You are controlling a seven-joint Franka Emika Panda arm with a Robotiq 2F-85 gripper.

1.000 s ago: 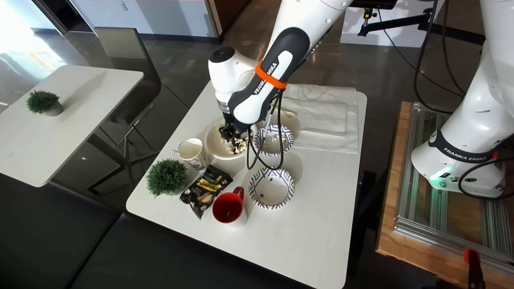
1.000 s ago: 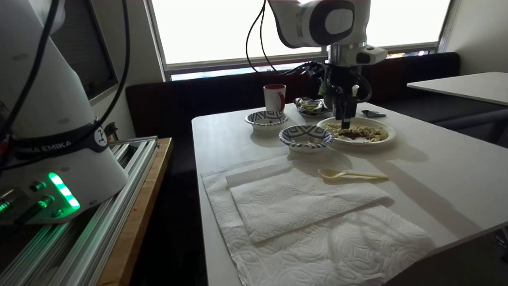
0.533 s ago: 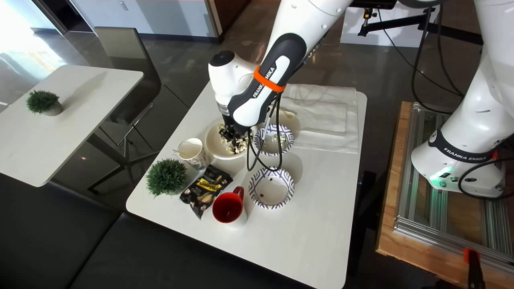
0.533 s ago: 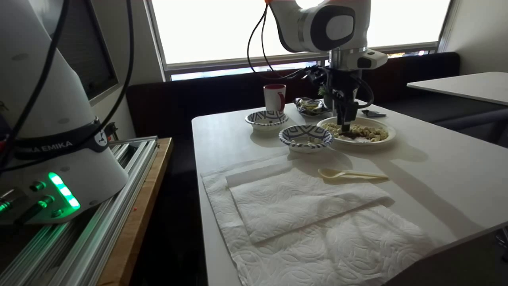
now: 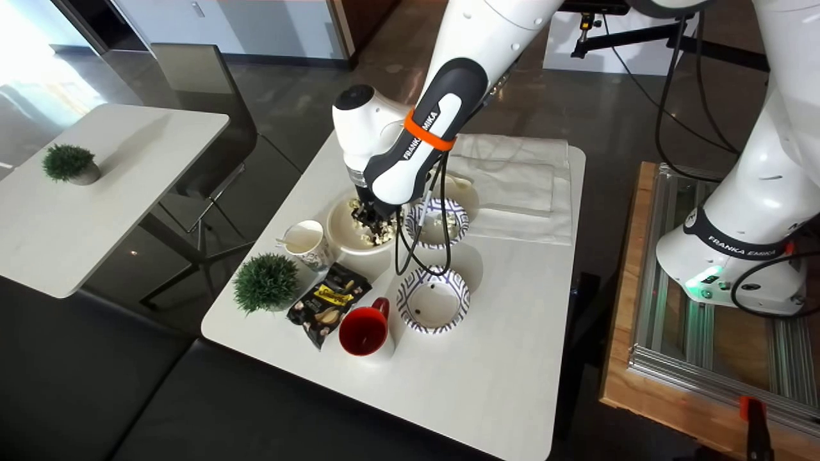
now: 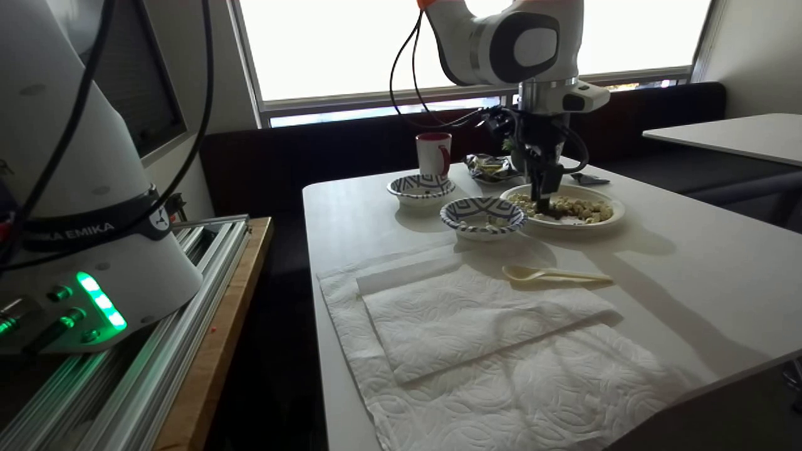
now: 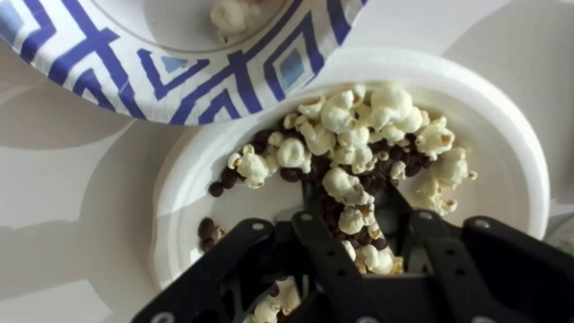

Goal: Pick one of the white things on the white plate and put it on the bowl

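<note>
The black two-finger hand point(image 7: 347, 199) points down over the round, plain white shallow plate point(image 7: 502, 179), fingertips low among its contents. The fingers point(image 7: 394, 204) stand partly apart. Small white popcorn pieces point(image 7: 334, 116) and dark brown beans point(image 7: 228, 178) occupy the gap; the hand grips no piece that can be seen, and fingertip contact cannot be determined. In an exterior view, the popcorn lies mainly toward the right side of the plate.

A round white bowl with a blue geometric pattern point(image 7: 251, 85) stands just beside the plate, to its right in an exterior view; whether the rims touch cannot be determined. It contains a few popcorn pieces.

In an exterior view, a second bowl of matching pattern point(image 5: 439, 301) stands nearer and holds dark specks. To its left are a white mug with red interior and handle point(image 5: 362, 334), a black snack bag with yellow label point(image 5: 330, 298) and a green potted plant point(image 5: 266, 282). A white patterned cup point(image 5: 314, 253) is set left of the plate. White paper towels point(image 5: 519, 186) lie flat at the far right of the white table point(image 5: 500, 371). A cream plastic spoon point(image 6: 525, 274) lies near the towels, on the side toward the plate.
</note>
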